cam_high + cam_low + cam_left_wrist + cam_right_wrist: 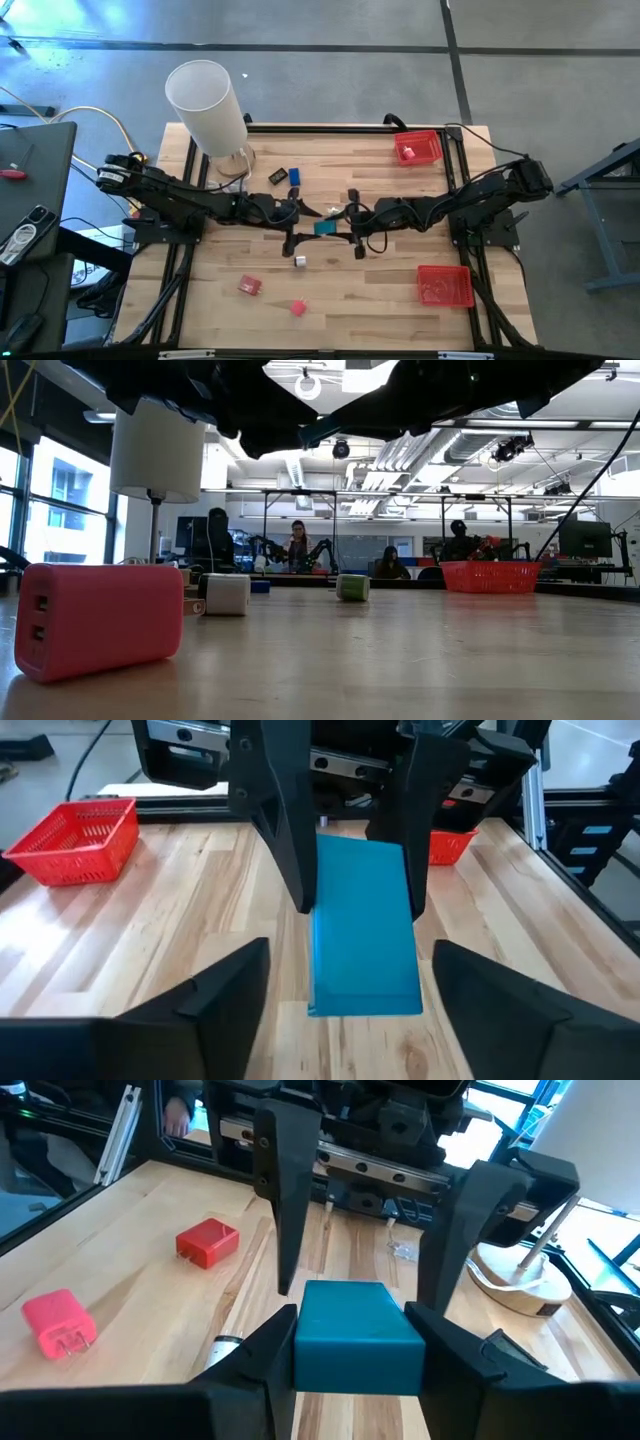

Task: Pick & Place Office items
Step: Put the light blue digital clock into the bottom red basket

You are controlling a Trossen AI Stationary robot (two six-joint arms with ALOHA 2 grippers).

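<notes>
Teal block (324,227) sits between our two sets of jaws at mid-tabletop (380,300), where both arms meet nose to nose. We see our right gripper (350,1342) clenched on the block, one dark finger (262,1360) pressed to each side of it. Our left gripper (350,1005) faces it from the other side with its jaws released, spread wide of the block and clear of its faces. Just beside the jaws, toward the front edge, lies a small white piece (300,261); farther that way lie a red piece (249,286) and a pink piece (298,307). Behind the jaws, near the tall white cylinder (207,107), lie a black piece (278,176) and a blue piece (295,176). Two red trays (444,285) stand off to the right arm's side, well apart from the jaws.
</notes>
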